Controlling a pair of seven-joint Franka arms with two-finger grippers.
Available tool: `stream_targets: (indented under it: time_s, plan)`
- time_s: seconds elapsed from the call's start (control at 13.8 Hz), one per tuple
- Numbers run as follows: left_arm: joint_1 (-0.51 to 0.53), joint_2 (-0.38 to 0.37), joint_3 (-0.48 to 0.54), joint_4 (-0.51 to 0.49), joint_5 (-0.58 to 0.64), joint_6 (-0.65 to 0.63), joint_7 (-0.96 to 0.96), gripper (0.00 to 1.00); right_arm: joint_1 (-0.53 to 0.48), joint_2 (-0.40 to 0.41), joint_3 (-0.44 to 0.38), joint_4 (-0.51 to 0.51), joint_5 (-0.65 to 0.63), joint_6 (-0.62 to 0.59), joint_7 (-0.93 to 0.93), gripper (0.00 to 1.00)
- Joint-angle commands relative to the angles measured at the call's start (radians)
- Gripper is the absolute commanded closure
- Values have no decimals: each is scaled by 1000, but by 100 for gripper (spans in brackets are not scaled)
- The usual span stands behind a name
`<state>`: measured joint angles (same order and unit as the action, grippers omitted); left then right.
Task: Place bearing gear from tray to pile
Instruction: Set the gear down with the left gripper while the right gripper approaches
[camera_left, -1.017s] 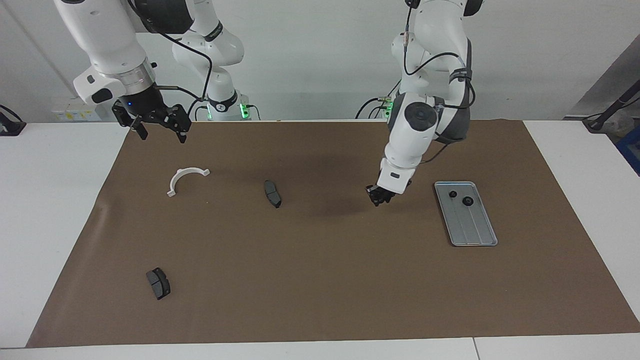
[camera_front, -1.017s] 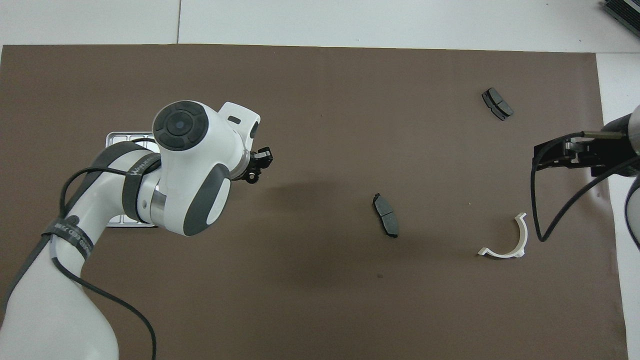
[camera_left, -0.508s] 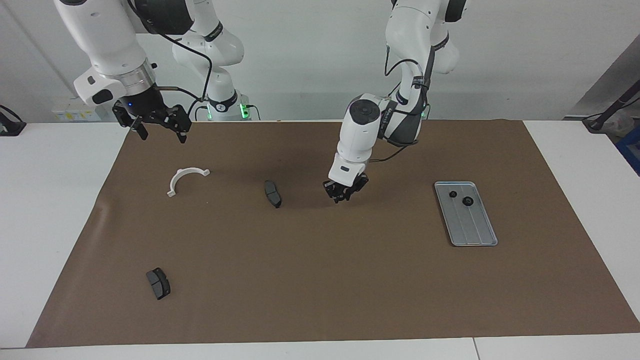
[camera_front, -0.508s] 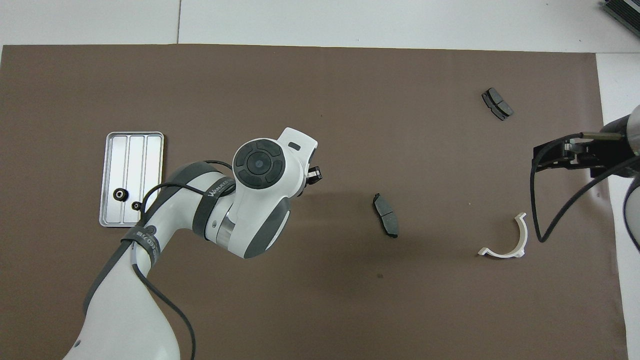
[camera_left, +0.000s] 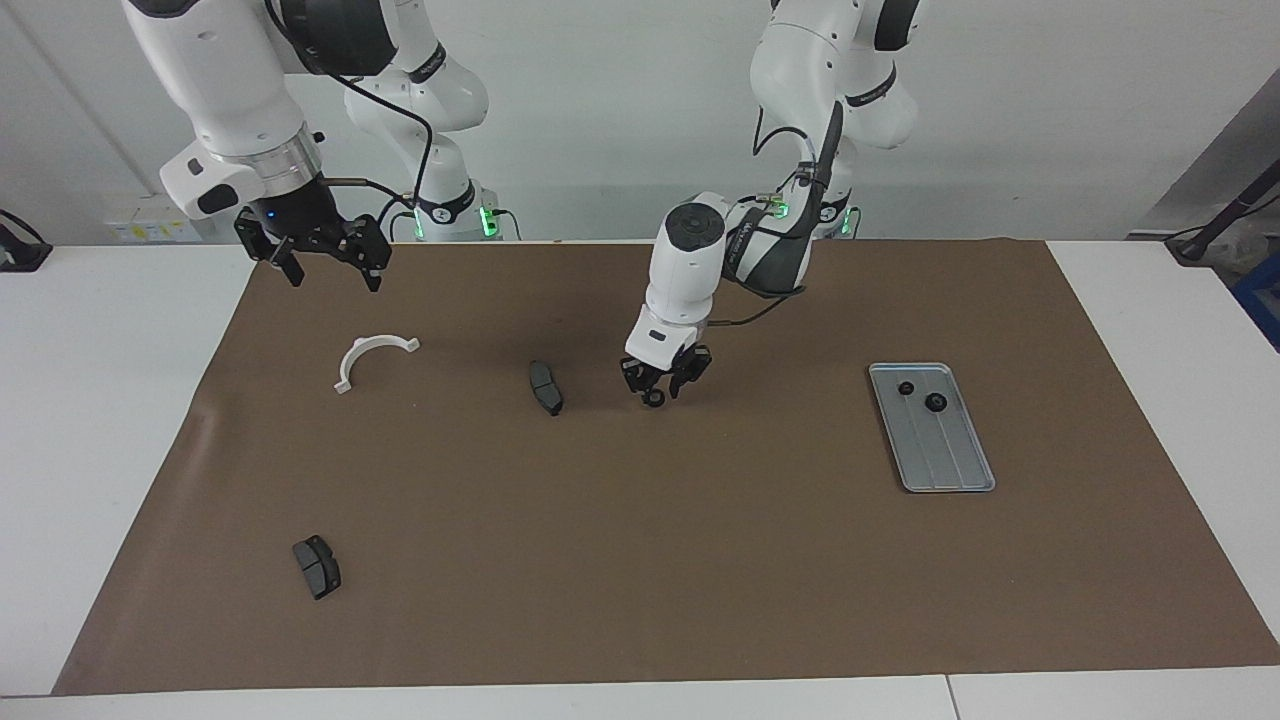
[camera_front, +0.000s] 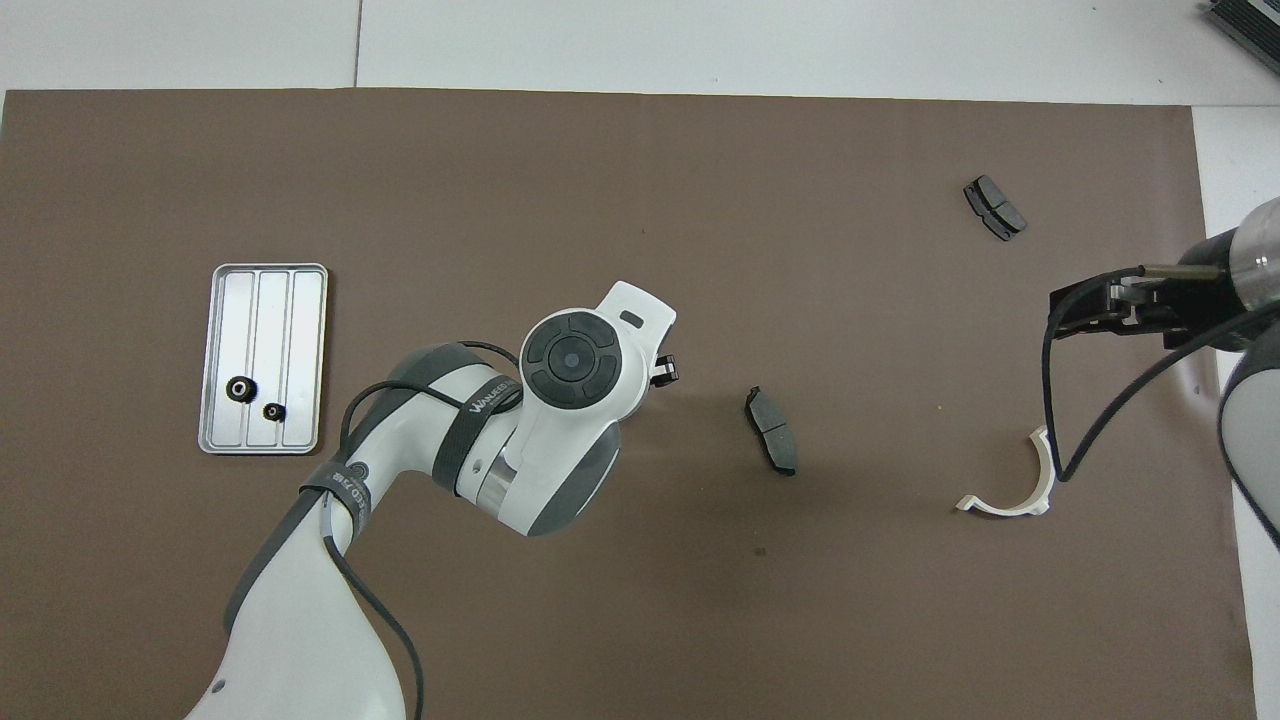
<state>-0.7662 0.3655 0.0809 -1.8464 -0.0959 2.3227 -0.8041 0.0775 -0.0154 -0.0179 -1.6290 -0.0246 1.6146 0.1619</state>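
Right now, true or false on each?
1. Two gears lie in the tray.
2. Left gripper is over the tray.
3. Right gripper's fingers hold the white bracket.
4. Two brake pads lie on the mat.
1. True: a larger gear and a smaller gear lie in the tray.
2. False: the left gripper is over the mat beside one brake pad, with a third gear at its tip.
3. False: the right gripper hangs open and empty; the bracket lies on the mat.
4. True: the other brake pad lies farther from the robots.
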Motion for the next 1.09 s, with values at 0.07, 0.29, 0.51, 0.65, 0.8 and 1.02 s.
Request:
stream_targets:
  time_s: [0.07, 0.29, 0.51, 0.65, 0.8, 1.02]
  plan:
    - [2, -11, 23, -1, -4, -2, 8, 0, 25, 5, 3, -25, 23, 54, 2, 0]
    - [94, -83, 46, 1, -4, -96, 38, 0, 92, 54, 3, -23, 22, 100, 97, 0]
    - [278, -198, 45, -5, -4, -251, 274, 0, 157, 107, 3, -23, 23, 168, 129, 0]
    - [372, -235, 46, -13, -5, -343, 456, 0, 212, 153, 3, -22, 23, 218, 163, 0]
    - [448, -253, 46, -42, -5, -384, 578, 0, 278, 210, 3, -18, 23, 270, 214, 0]
    - [542, -341, 46, -206, -5, -344, 706, 8, 350, 276, 3, -18, 23, 345, 247, 0]
